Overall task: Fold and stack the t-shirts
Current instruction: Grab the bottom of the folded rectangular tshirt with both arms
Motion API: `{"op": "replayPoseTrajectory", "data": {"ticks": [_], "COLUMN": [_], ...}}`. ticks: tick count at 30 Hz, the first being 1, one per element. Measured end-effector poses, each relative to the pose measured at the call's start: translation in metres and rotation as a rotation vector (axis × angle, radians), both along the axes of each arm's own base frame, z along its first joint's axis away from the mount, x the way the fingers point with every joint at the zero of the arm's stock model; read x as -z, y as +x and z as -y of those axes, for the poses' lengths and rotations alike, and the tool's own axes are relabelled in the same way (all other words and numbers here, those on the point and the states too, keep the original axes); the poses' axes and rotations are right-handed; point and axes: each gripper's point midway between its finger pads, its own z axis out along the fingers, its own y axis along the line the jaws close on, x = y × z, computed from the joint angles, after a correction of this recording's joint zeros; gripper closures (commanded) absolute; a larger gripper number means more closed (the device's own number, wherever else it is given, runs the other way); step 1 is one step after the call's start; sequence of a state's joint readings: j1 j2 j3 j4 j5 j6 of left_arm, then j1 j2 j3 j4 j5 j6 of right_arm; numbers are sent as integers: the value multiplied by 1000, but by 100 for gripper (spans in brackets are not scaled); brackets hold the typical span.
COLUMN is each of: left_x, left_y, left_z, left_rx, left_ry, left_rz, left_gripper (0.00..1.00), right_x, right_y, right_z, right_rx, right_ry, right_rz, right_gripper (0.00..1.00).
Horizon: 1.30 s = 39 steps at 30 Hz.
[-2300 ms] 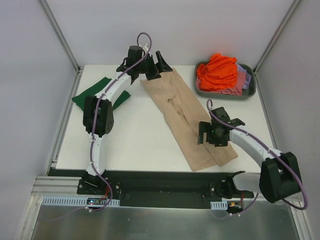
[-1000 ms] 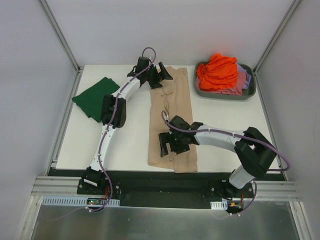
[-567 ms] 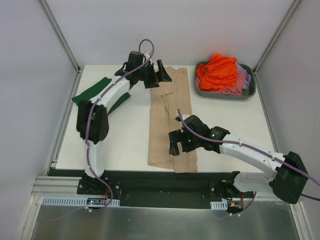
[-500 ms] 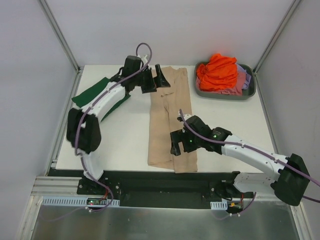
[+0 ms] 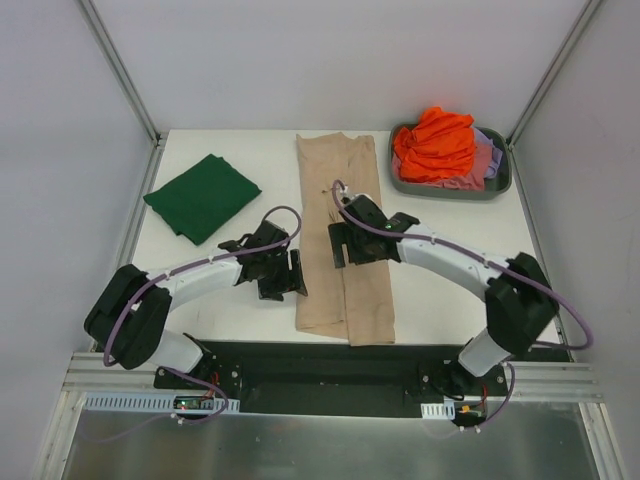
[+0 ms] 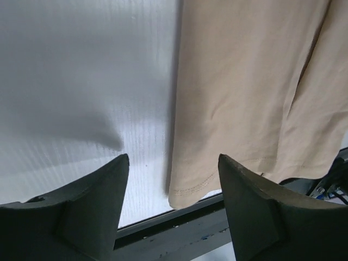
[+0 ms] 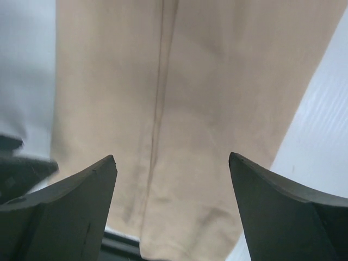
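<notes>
**Top view with both wrist views, read from the left edge of the worktop (image 5: 200,150) to the right.**

**Left.** I see the dark green t-shirt (image 5: 202,196) lying folded flat near the left edge, towards the far-left corner, well apart from both arms.

**Centre-left.** The left gripper (image 5: 298,275) sits low near the near edge, just beside the left side of the beige t-shirt (image 5: 365,300). In its wrist view the left gripper (image 6: 173,163) has its two fingers (image 6: 81,217) spread wide with nothing between them. The left side of the beige t-shirt (image 6: 244,98) runs through the gap ahead of them, and its hem ends at the near edge.

**Centre.** The beige t-shirt is folded into a long narrow strip that runs from the far edge to the near edge. The right gripper (image 5: 345,245) is above the middle of that strip. From its own camera I read the right gripper (image 7: 171,157) as spread apart and holding nothing, with the beige t-shirt (image 7: 179,81) and a lengthwise seam filling the view. I cannot tell whether its fingertips touch the cloth.

**Right.** In the far-right corner stands the grey tub (image 5: 400,180). It holds the crumpled orange t-shirt (image 5: 435,145) on top, with pink (image 5: 480,158) and lavender (image 5: 497,168) cloth showing at its right side.
</notes>
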<state>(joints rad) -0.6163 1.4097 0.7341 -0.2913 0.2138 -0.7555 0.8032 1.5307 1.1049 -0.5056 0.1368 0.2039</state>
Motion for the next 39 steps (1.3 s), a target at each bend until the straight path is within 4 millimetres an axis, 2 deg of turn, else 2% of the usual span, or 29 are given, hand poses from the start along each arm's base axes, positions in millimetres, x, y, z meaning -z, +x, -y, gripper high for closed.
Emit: {"op": "replayPoseTrajectory", "data": {"ticks": [1,3,7,12,14,15,18,21,27,31,39], "left_x": [3,8,18,18,20,20,21,23,27,30,31], "left_y": [-4,-7,-14,-16,-18,-19,-23,-29,-35,-41,-46], "left_z": [0,5,14,19,19,19,17,14,11,10,7], "left_rx": [-3,7,26,32,33,30,27,27,27,34,32], "left_ry": [9,13,7,-11,-13,-13,-13,-6,5,12,12], "left_rz": [-12,-26,-78,-83,-88,-91,-92,-99,-115,-124,-126], "left_gripper": [46,52,54,56,58,58,64,67,85,94,94], "right_x": [0,3,19,43,49,51,54,57,62,60,52], "right_y": [11,34,79,117,127,130,141,149,156,159,159], "right_z": [-6,-17,-29,-31,-34,-35,-40,-43,-39,-38,-45], "right_rx": [7,24,70,94,93,92,90,99,137,160,197], "right_ry": [-10,-26,-67,-122,-136,-141,-157,-178,-220,-225,-177], "right_rz": [9,21,31,22,21,21,31,39,47,45,25], "right_gripper": [17,20,31,44,46,46,57,72,99,99,99]}}
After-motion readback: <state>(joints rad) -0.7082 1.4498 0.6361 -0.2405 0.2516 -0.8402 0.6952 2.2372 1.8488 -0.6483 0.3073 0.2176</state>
